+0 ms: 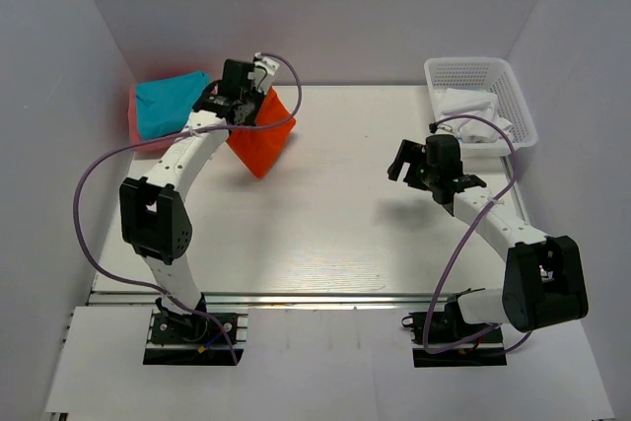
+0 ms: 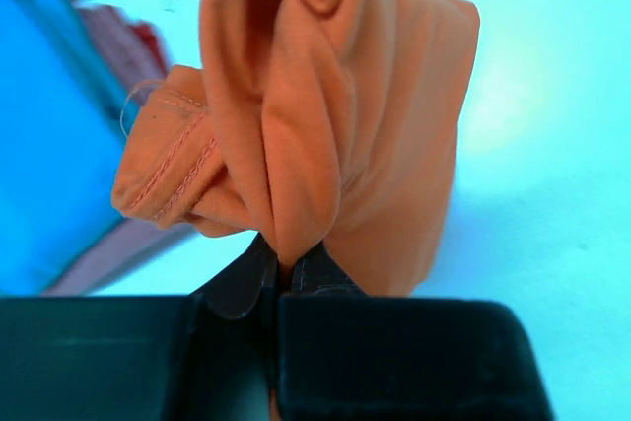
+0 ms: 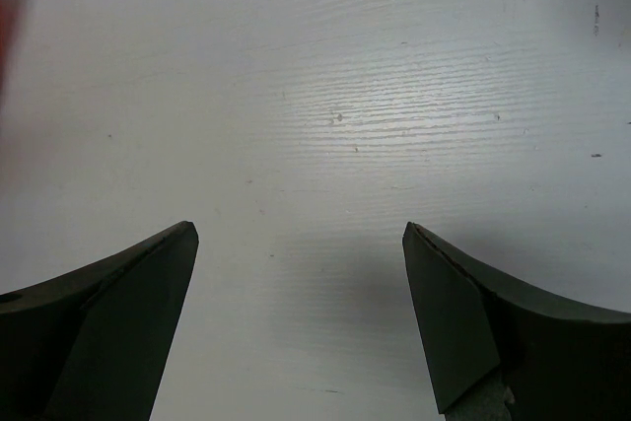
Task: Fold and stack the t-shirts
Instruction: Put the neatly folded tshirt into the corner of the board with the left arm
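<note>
- Two arms stand at the near edge of the tabletop (image 1: pixel 335 214), each with one pincer.
- The left pincer (image 2: pixel 281 281) is clamped on one orange-red t-shirt (image 1: pixel 261 143). In the left wrist view its two dark fingers (image 2: pixel 237 288) are nearly together, with a bunched fold of the orange cloth pinched between them.
- The orange-red t-shirt hangs from that grip at the far left of the tabletop, just beside the pile of coloured shirts. It is crumpled into thick folds, and a stitched hem shows on its left side in the wrist view. I cannot tell whether its lowest corner touches the tabletop.
- One teal t-shirt (image 1: pixel 170 104) lies folded in the far left corner, on top of one pink t-shirt (image 1: pixel 135 120). Only the edges of the pink one show, along the left and near sides.
- That makes three coloured shirts: one held and two stacked.
- The right pincer (image 3: pixel 299 234) is spread wide with nothing between its two fingers (image 3: pixel 118 313). Only bare tabletop shows beneath it. It hangs over the right half of the tabletop, near the basket and well apart from the orange-red t-shirt.
- One white mesh basket (image 1: pixel 523 110) sits in the far right corner with white t-shirts (image 1: pixel 471 105) bundled inside. I cannot count how many there are.
</note>
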